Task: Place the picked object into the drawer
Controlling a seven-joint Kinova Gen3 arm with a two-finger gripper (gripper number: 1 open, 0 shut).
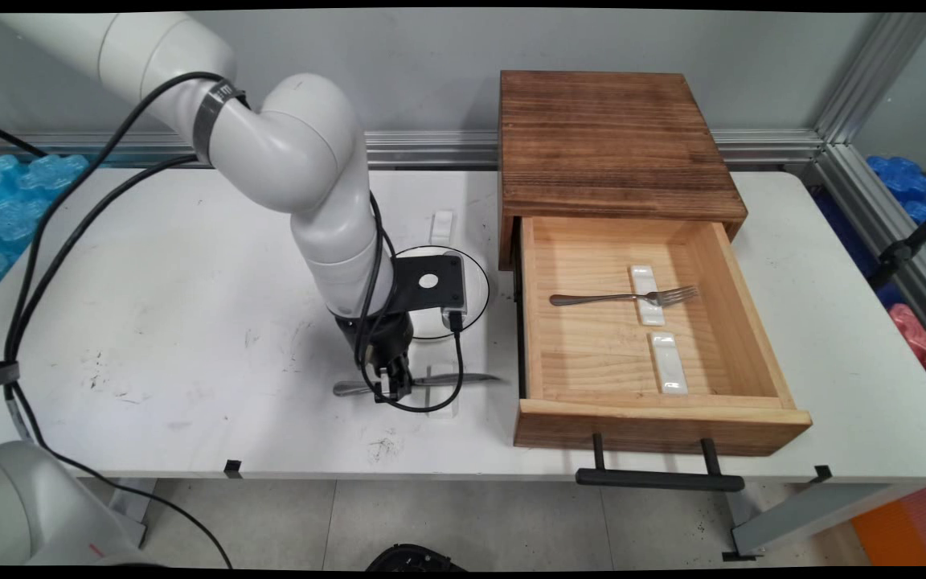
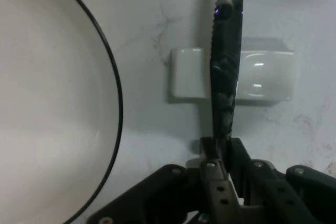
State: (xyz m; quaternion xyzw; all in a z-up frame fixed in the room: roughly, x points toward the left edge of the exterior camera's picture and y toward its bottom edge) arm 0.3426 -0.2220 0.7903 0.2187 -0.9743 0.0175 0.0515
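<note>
Black drawer handle [image 1: 660, 479] juts past the table's near edge, at 5 o'clock in the main view; behind it the open wooden drawer [image 1: 752, 322] holds a fork [image 1: 624, 297] laid across a white rest [image 1: 646, 294], with a second rest [image 1: 668, 363] bare beside it. At 9 o'clock from the drawer the gripper [image 1: 392, 384] stands low over the table [image 1: 190, 322], its fingers closed round a table knife [image 2: 226, 77] near where blade meets handle. The knife lies across its own white rest [image 2: 260, 75], beside a white black-rimmed plate [image 2: 52, 93]. Stiff, thin and probably slick metal, it looks light; the handle end seems the safer hold. Scuffed white tabletop, grey wall behind, metal framing at 2 o'clock
</note>
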